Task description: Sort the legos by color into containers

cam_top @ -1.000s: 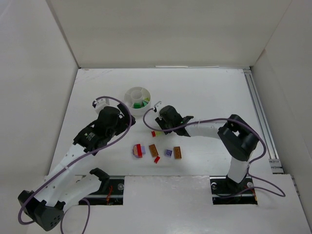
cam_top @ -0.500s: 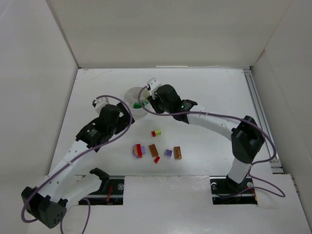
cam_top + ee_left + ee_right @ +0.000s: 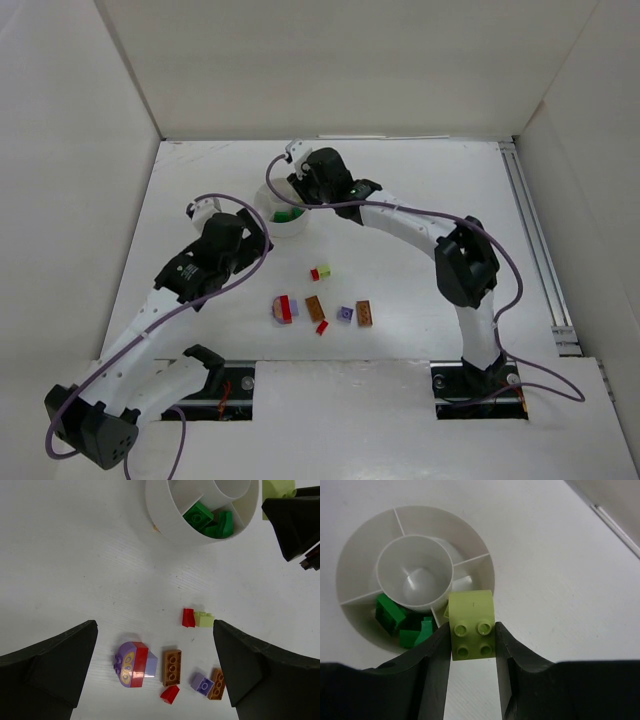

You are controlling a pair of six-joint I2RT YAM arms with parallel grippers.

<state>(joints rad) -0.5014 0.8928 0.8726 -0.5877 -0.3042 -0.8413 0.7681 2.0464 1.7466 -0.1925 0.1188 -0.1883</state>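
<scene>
In the right claw (image 3: 472, 642), narrowed onto it, is a pale yellow-green square studded plastic brick (image 3: 472, 617), directly below it the low round white divided plastic tub (image 3: 420, 520) with green bricks (image 3: 390, 612), and under the wide-spread left claw (image 3: 155, 647) lie loose mixed bricks (image 3: 171, 667) on the white desk (image 3: 75, 555).

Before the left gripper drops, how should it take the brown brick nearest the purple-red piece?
From above, probably, pinching the long sides of the brown brick: it lies flat, hollow underside up, narrow across. The purple-red piece sits close on one side.
</scene>
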